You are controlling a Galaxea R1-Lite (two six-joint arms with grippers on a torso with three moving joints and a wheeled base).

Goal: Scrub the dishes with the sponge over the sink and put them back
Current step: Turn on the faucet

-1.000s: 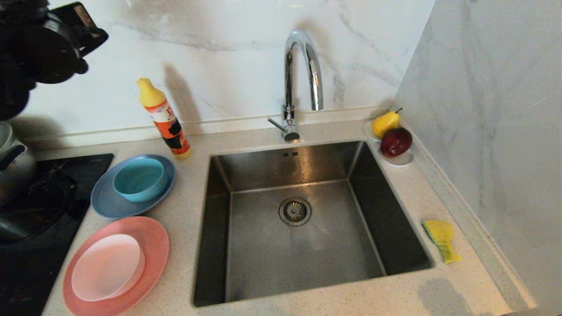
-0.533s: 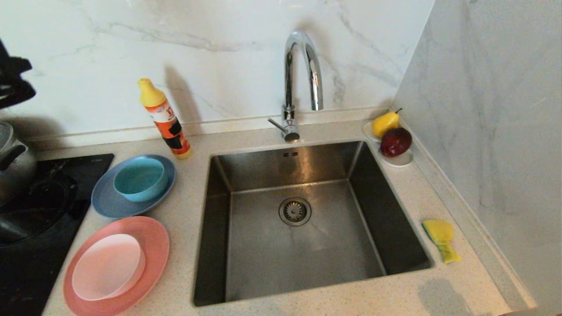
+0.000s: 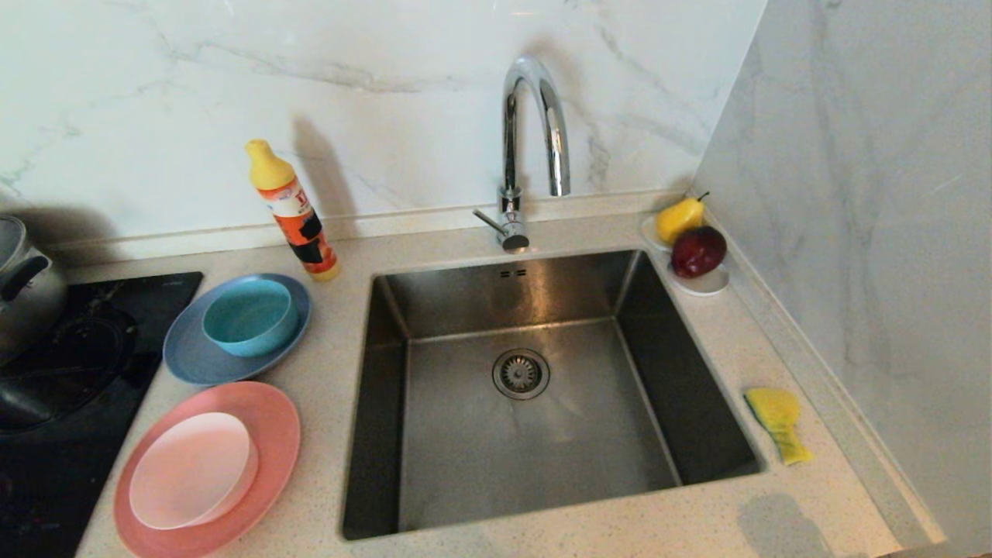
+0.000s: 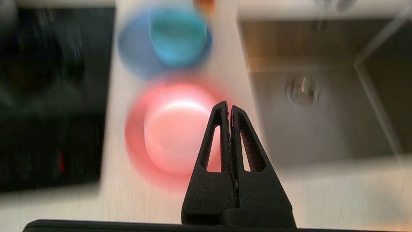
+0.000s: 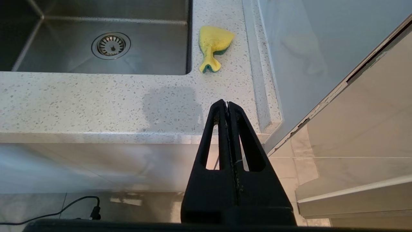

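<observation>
Left of the sink [image 3: 387, 403], the teal bowl [image 3: 249, 316] sits in the grey-blue plate [image 3: 190, 360], and the pale pink-white bowl [image 3: 192, 470] sits in the salmon-pink plate [image 3: 271, 434]. On the counter right of the basin lies the yellow sponge [image 3: 779, 423], crumpled, its green layer underneath [image 5: 213, 46]. Neither arm shows in the head view. My left gripper [image 4: 228, 104] is shut and empty, high above the pink dishes [image 4: 173, 129]. My right gripper [image 5: 227, 103] is shut and empty, parked above the counter's front edge.
A chrome tap [image 3: 531, 147] stands behind the basin. An orange detergent bottle [image 3: 293, 211] stands by the wall. A white dish with a pear and a dark red fruit [image 3: 697, 249] fills the back right corner. A steel pot [image 3: 23, 287] sits on the black hob [image 3: 85, 372].
The left arm, which filled the head view's upper left corner a second ago, has drawn back out of that view. The dishes and sponge have not moved.
</observation>
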